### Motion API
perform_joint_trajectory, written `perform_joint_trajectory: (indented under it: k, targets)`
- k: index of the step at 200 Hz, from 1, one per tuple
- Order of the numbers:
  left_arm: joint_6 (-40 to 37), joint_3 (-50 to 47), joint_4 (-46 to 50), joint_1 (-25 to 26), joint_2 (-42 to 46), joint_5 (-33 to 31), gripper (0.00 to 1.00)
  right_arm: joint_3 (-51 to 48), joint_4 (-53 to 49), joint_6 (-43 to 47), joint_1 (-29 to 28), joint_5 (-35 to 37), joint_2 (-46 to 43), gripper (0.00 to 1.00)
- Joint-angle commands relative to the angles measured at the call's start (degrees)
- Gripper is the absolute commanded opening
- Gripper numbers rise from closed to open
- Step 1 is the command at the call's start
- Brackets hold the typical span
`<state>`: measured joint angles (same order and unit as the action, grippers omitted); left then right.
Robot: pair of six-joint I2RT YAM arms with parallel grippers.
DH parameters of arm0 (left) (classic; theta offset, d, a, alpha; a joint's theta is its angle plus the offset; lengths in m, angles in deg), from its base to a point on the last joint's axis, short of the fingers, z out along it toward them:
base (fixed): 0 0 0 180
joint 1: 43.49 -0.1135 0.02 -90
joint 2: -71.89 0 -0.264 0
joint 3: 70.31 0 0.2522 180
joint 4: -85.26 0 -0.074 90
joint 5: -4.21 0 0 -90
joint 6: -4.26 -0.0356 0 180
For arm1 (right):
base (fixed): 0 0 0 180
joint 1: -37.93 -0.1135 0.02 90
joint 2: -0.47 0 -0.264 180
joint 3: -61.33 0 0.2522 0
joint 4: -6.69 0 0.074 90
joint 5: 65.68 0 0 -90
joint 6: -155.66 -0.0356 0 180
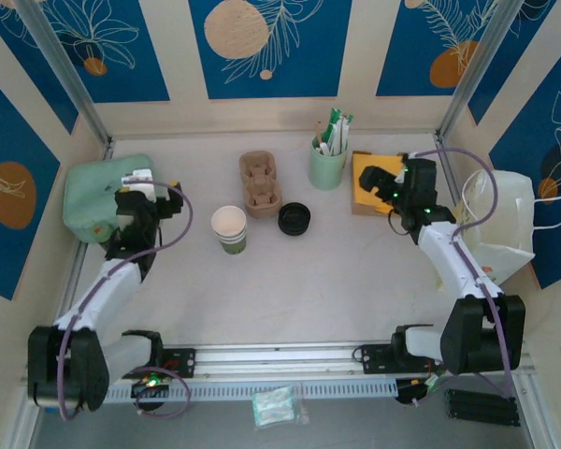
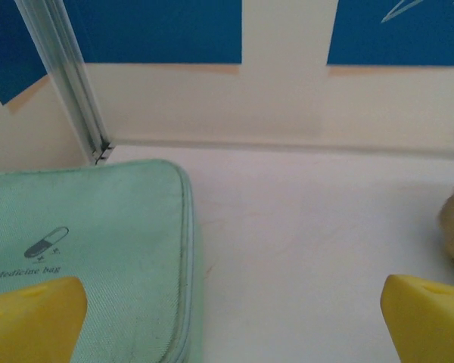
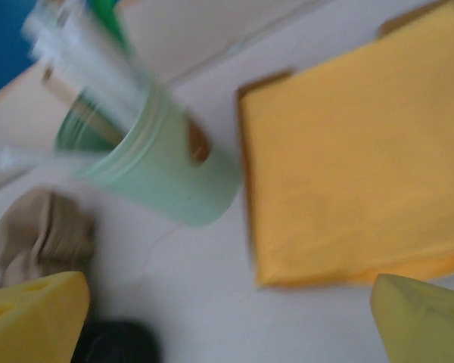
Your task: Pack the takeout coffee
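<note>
Top view: left gripper (image 1: 138, 190) spread wide over the right edge of the green pouch (image 1: 93, 192). Right gripper (image 1: 378, 181) spread over the yellow napkins (image 1: 362, 165). Cup (image 1: 229, 228) upright mid-counter, lidless, cream inside. Black lid (image 1: 294, 218) lies loose near its right. Carrier (image 1: 260, 182) just behind both.

Left wrist: gripper (image 2: 231, 318) with yellow fingertips (image 2: 32, 318) far apart, nothing between them. Pouch (image 2: 98, 242) at left on the pale counter (image 2: 310, 242).

Right wrist, blurred: gripper (image 3: 227, 325) spread. Napkins (image 3: 348, 166) at right, green holder (image 3: 166, 178) beside them, lid (image 3: 115, 344) at the bottom edge.
</note>
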<state>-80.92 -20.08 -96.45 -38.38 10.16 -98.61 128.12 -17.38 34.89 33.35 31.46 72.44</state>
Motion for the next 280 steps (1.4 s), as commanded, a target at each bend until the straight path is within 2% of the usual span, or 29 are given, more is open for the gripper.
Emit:
perform_joint_trajectory:
  k: [1, 20, 43, 60, 80, 121, 177, 224, 280]
  targets:
    - [6.4, 4.4, 18.4, 0.4, 4.9, 4.1, 1.0, 5.8, -11.3, 0.0, -9.0, -6.6, 0.1, 0.91]
    - [10.8, 6.2, 27.0, 0.4, 9.5, 7.7, 0.99, 13.9, -20.6, 1.0, -18.5, -4.2, 4.5, 0.85]
    - [16.0, 7.4, 35.5, 0.5, 13.9, 14.8, 0.99, 25.8, -32.3, 1.5, -29.1, 2.1, 12.1, 0.84]
    - [19.0, 9.1, 42.0, 0.7, 15.2, 17.7, 0.99, 34.5, -38.1, 2.1, -34.6, 2.4, 17.7, 0.82]
    - [20.7, 10.6, 48.4, 0.7, 15.8, 19.4, 0.99, 43.9, -43.5, 1.9, -38.1, 0.4, 24.4, 0.8]
    - [20.4, 11.9, 54.4, 0.7, 16.7, 19.6, 0.99, 59.6, -51.5, 2.5, -40.8, -4.5, 37.6, 0.64]
    - [20.0, 12.6, 55.2, 0.7, 15.2, 23.8, 1.0, 74.8, -58.0, 3.1, -42.8, -2.2, 50.6, 0.48]
    - [20.0, 12.6, 54.8, 0.7, 15.2, 25.1, 0.99, 81.4, -60.6, 2.3, -43.0, -0.7, 56.4, 0.46]
    - [20.3, 12.3, 54.2, 0.7, 15.3, 25.8, 0.99, 82.0, -60.7, 1.3, -42.3, 1.3, 57.8, 0.4]
